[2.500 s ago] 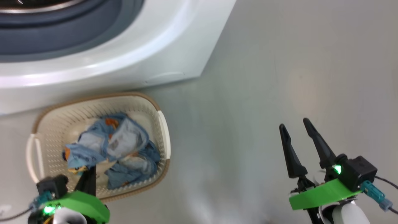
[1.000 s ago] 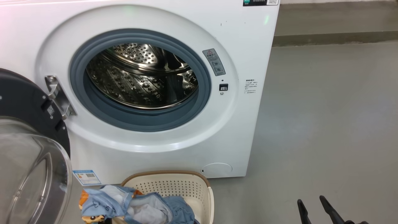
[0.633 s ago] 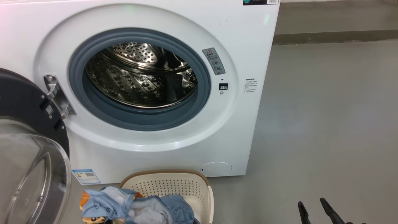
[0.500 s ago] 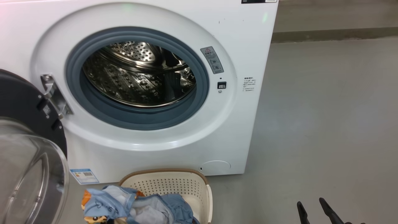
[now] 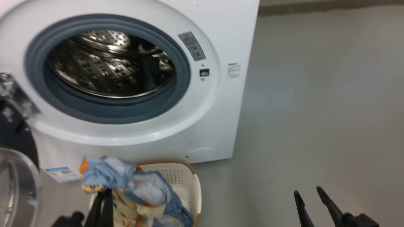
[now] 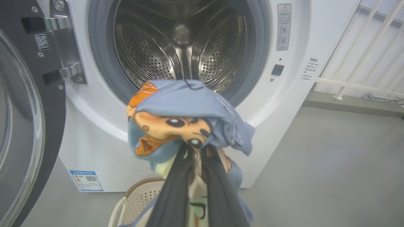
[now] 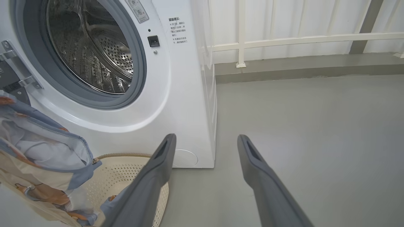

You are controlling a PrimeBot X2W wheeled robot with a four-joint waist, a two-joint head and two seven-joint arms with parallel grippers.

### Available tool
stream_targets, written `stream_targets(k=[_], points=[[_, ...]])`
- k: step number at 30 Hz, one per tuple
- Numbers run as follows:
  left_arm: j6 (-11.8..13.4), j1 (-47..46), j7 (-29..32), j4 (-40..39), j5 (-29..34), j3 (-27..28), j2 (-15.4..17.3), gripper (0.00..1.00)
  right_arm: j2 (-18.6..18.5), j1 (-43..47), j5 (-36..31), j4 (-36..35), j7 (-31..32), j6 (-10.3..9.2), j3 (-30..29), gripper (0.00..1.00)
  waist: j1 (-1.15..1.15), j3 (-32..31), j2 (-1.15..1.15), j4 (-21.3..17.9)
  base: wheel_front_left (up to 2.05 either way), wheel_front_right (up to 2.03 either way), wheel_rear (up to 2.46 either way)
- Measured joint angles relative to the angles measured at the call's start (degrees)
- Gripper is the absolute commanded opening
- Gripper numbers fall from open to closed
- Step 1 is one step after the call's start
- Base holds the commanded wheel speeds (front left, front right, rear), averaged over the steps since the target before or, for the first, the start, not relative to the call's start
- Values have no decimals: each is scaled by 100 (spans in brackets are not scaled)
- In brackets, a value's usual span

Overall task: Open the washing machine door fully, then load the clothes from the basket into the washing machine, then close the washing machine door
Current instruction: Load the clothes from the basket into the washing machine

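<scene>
The white washing machine [image 5: 221, 37] stands with its steel drum [image 5: 107, 63] exposed. Its door [image 5: 15, 183] hangs swung out at the lower left, glass bowl facing me, also at the left of the left wrist view [image 6: 19, 126]. My left gripper [image 6: 195, 151] is shut on the clothes [image 6: 186, 116], a light-blue and cream bundle with orange motifs. The bundle hangs above the basket [image 5: 186, 179], in front of the drum opening. In the head view the left gripper [image 5: 102, 197] rises into the clothes [image 5: 126, 183]. My right gripper [image 5: 306, 190] is open over bare floor, right of the basket [image 7: 126, 176].
Grey floor [image 5: 315, 110] stretches to the right of the machine. A low kerb and a white railing [image 7: 284, 39] run along the back. The door hinge [image 6: 60, 47] sits left of the opening. A blue label [image 5: 61, 174] marks the machine's lower left corner.
The clothes, earlier lying in the basket, now hang higher above it on my left gripper, whose fingers have come into the head view. The head camera has shifted. The right gripper stays open.
</scene>
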Motion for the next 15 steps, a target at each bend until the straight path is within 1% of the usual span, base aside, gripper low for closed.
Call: stream_targets(k=[5, 6, 10, 15], points=[[-22, -784, 2, 224, 2, 220, 225, 0, 10, -284, 87, -57, 0, 0, 67, 100, 0, 368, 0, -237, 0, 0, 0], [-23, -1175, 27, 324, -11, 330, 342, 0, 11, -388, 178, -76, 0, 0, 124, 100, 0, 534, 0, -340, 0, 0, 0], [-66, -1953, 47, 577, -77, 543, 570, 0, 13, -589, 286, -94, 0, 0, 224, 100, 0, 877, 0, -559, 0, 0, 0], [-118, -2977, 167, 1139, -93, 609, 870, 0, 12, -865, 517, -113, 0, 0, 377, 100, 0, 1335, 0, -829, 0, 0, 0]])
